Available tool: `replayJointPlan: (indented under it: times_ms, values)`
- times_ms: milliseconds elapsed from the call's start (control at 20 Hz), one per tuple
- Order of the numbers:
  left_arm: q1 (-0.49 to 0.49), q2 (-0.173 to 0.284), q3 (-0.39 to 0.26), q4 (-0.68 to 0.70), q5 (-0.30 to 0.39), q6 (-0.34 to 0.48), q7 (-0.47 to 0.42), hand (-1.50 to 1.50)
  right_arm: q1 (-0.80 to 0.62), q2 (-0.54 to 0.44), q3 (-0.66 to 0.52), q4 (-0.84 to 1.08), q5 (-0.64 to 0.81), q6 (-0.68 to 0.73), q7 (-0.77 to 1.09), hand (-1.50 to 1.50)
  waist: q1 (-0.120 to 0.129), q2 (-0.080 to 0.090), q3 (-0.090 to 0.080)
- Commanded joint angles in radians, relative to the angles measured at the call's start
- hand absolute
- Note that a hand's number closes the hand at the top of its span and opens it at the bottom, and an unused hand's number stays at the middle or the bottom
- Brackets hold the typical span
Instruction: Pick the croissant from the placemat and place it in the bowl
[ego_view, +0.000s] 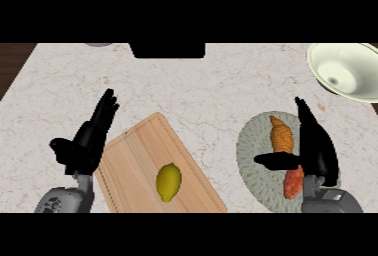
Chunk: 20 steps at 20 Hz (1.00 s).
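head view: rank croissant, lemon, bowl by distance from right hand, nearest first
From the right hand:
1. Croissant, on the round placemat, right beside the hand under its thumb.
2. Bowl, up at the counter's far right corner.
3. Lemon, on the wooden cutting board, off to the left.

No legible text, label, brand, number or sign was found on any surface in the head view; nothing readable is recorded for this moment.

A wooden cutting board (159, 170) lies slantwise on the marble counter (207, 85); a yellow lemon (169, 181) rests on the board's lower middle.
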Motion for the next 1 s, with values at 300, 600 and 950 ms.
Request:
replayJointPlan:
  times_ms: [300, 600, 950]
  values:
    - [-0.006, -0.014, 0.029, -0.045, -0.016, -0.014, 0.063, 0.0, 0.072, 0.04, -0.044, -0.085, -0.078, -0.007, -0.121, -1.5, 0.001, -0.001, 0.0]
    - [-0.015, -0.02, 0.056, -0.011, -0.016, -0.047, 0.026, 0.0, 0.087, 0.063, -0.106, 0.02, -0.142, -0.043, -0.242, -1.5, 0.001, 0.0, 0.0]
    - [-0.051, -0.031, 0.083, 0.061, -0.02, -0.081, -0.017, 0.0, 0.069, 0.096, -0.135, 0.099, -0.162, -0.072, -0.3, -1.5, -0.001, 0.001, 0.0]
